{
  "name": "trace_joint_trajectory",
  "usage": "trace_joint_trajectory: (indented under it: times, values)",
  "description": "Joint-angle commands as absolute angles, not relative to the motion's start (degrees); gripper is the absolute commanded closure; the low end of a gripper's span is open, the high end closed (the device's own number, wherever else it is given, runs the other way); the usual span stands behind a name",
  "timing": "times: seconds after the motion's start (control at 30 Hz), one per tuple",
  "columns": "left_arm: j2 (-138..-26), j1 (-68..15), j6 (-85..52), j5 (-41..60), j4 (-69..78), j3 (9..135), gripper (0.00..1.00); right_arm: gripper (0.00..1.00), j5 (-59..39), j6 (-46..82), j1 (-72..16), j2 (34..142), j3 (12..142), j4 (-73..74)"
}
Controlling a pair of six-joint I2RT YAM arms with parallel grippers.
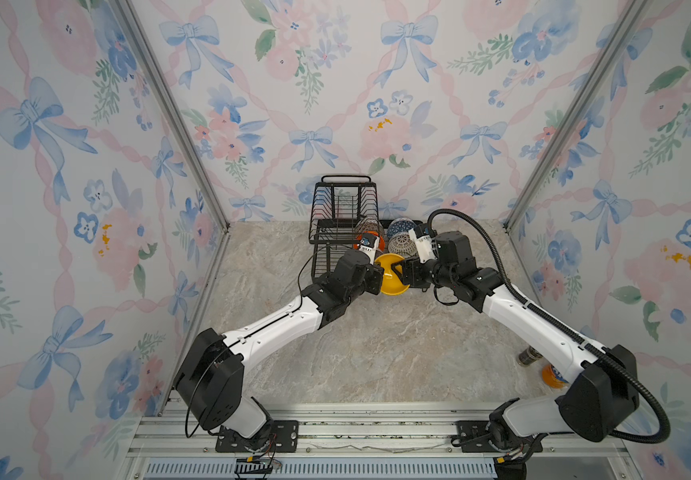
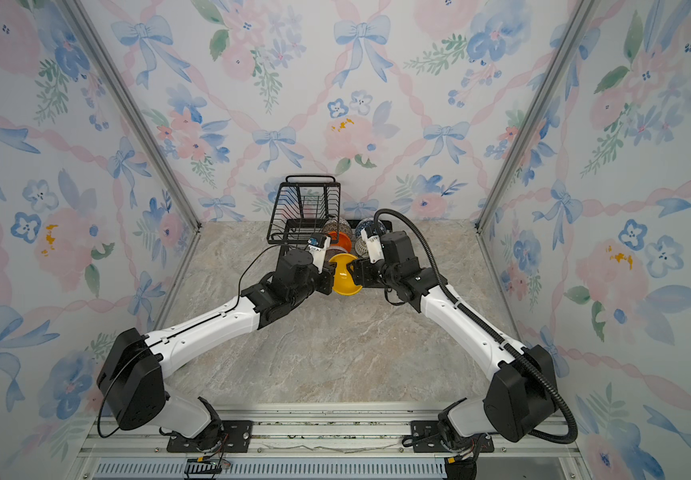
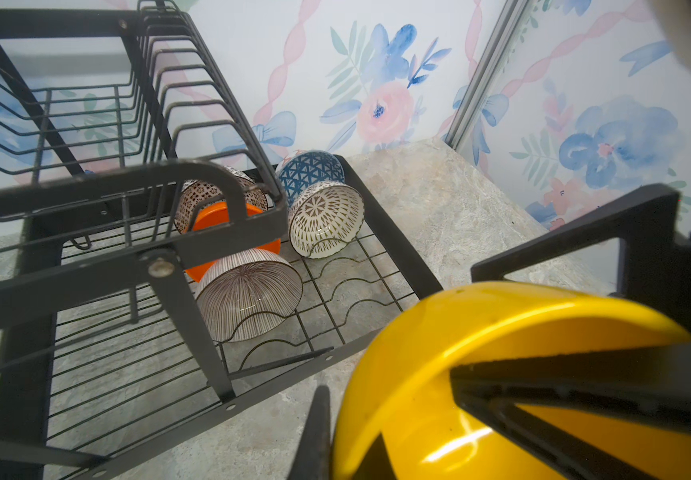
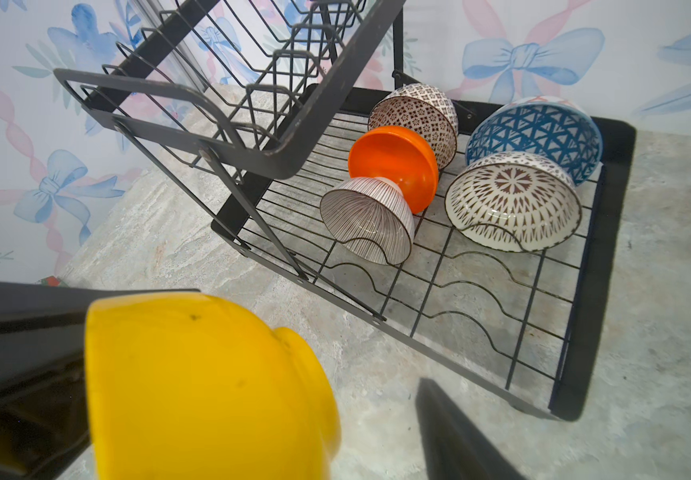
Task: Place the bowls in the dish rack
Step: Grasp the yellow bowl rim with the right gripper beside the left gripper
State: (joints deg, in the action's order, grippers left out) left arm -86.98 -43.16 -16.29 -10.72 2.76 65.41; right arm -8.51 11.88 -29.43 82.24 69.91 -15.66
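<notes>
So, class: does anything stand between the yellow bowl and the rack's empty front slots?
Nothing visible does. The yellow bowl hangs just off the near edge of the rack; its front slots are bare, and the five other bowls sit behind them.

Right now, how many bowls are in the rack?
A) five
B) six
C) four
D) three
A: the mosaic bowl, orange bowl, striped bowl, blue bowl and lattice bowl lie in the rack, while the left gripper holds the yellow bowl outside it.
</notes>
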Motion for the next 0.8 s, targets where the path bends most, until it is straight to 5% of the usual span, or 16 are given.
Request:
trace_joint_trajectory:
  times: [0.0, 0.47, 0.57, 0.77]
  values:
    - [-87.23, -43.51, -16.19, -9.78, 5.13, 66.62, 1.00, 0.40, -8.34, 12.39, -30.06, 83.65, 72.04, -16.55]
    - [-87.05, -43.75, -14.25, -5.59, 4.48, 66.85, 1.00, 0.87, -8.70, 12.10, -29.97, 84.20, 72.08, -17.23]
    - [-87.96, -43.77, -14.23, -4.08, 2.86, 67.61, 0.93, 0.99, -8.53, 11.81, -29.73, 84.02, 71.85, -17.23]
    - [-87.41, -43.70, -13.93, -2.28, 1.23, 66.89, 0.72, 1.00, -7.41, 9.47, -29.37, 83.93, 72.00, -17.96]
